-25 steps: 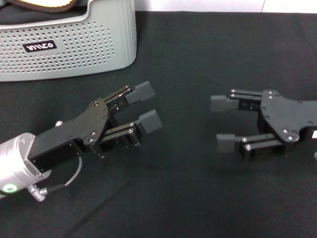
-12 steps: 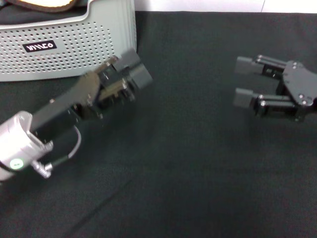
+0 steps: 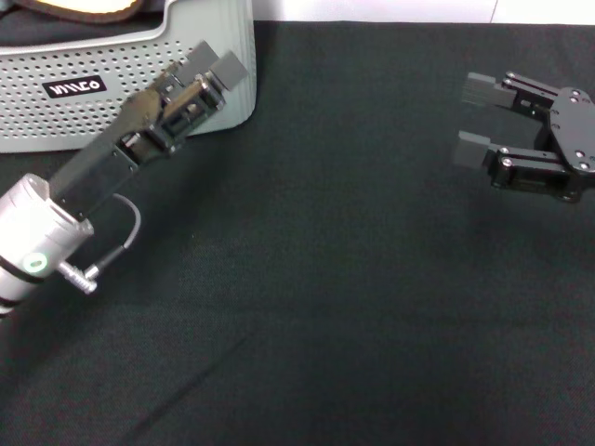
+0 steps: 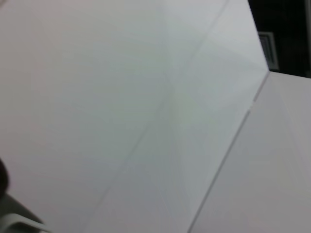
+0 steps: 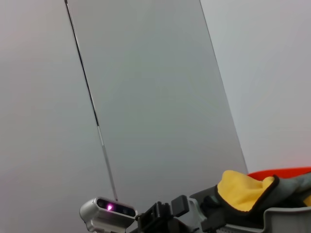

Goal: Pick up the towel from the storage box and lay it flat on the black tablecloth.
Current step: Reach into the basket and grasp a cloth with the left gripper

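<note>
The storage box (image 3: 139, 93), pale grey-green with dotted sides and a black label, stands at the far left on the black tablecloth (image 3: 335, 307). My left gripper (image 3: 214, 65) is raised in front of the box's near right corner, open and holding nothing. At the far right my right gripper (image 3: 474, 119) hovers over the cloth, open and empty. The head view shows no towel. In the right wrist view a grey-green fold, seemingly the towel (image 5: 296, 187), rises over the box rim (image 5: 286, 216) beside a yellow cloth (image 5: 243, 191).
A cream cloth with a brown border (image 3: 84, 9) lies on top of the box's contents. Something orange-red (image 5: 284, 172) shows behind the cloths. The left wrist view shows mostly pale wall panels.
My left gripper has swung back from the middle of the cloth to the box's corner. My right gripper has drawn away to the far right.
</note>
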{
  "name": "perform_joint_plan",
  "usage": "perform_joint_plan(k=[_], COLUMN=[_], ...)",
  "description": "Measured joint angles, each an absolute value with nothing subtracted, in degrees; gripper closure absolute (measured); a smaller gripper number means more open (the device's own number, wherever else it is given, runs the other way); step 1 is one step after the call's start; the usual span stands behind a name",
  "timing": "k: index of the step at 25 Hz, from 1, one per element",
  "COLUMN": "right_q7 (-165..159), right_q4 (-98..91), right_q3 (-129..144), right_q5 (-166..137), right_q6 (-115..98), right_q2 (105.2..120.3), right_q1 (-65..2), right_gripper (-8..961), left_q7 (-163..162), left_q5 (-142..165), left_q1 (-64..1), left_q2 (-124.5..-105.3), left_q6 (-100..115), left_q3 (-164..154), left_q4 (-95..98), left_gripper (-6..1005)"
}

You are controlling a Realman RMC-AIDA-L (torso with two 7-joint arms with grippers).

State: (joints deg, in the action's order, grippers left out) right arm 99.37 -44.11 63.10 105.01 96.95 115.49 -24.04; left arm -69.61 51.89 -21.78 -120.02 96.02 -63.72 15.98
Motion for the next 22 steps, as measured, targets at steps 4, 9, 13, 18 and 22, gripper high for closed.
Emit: perform_joint_plan(k=[4,9,13,18,22], right_q7=[99.47,99.58,99.58,99.58,99.58], right_q4=[-44.11,-44.11,-44.12,-43.86,-43.81], right_q3=[62.26,61.88,61.80,61.78,61.78], right_q5=[105.03,105.03,104.88,104.70,104.62], right_q6=[96.53,95.76,95.44,95.02,94.68], right_q2=[115.49,115.46,115.35,115.17,115.11], right_q1=[-24.39,-24.61,-25.36,-26.05,-26.54], right_gripper=[82,83,83,82,82], left_q7=[-69.66,-67.28,-61.16,-54.08,-50.21], left_q5=[48.06,46.26,45.83,45.86,45.89], left_q1=[-21.92,-22.22,-22.64,-24.08,-24.56], left_q2=[-120.05,-119.92,-119.92,-119.94,-120.03], left_q6=[94.10,93.92,93.89,92.79,89.73], left_q3=[-63.72,-63.72,-63.72,-63.81,-63.98], left_q4=[15.78,16.09,17.43,18.82,21.26], left_gripper=[159,163,166,169,172])
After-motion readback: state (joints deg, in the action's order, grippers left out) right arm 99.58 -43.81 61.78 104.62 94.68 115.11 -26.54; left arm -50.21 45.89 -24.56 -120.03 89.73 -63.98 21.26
